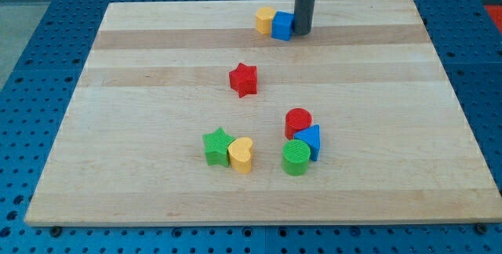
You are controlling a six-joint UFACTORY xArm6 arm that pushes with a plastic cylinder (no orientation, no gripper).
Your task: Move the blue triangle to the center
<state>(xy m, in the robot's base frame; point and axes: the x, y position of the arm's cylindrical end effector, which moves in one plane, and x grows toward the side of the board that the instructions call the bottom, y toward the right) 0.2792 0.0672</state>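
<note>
Trouble looks likeliest around the blue triangle [310, 142], which sits well away from my tip [301, 32], far toward the view's bottom on the wooden counter [157, 66]. It is wedged in a cluster, touching a red cylinder [298, 121] on its far side and a green cylinder [296, 157] on its near side. I'd judge that any shove from the wrong angle would drag one or both neighbours along toward the centre, or let the triangle slip off the rod sideways.

There are no jaws on this arm to be released or clenched; the rod simply stands upright, its end pressed against the right side of a blue cube [281, 26], with a yellow block [265, 19] just beyond that. A careless sweep away could scatter that pair too.

A red star [244, 79] lies between tip and cluster, near the centre, possibly in the way. A green star [217, 146] and yellow heart [241, 155] sit left of the cluster.

The rod's top is cut off, and a small part of the triangle hides behind the green cylinder.
</note>
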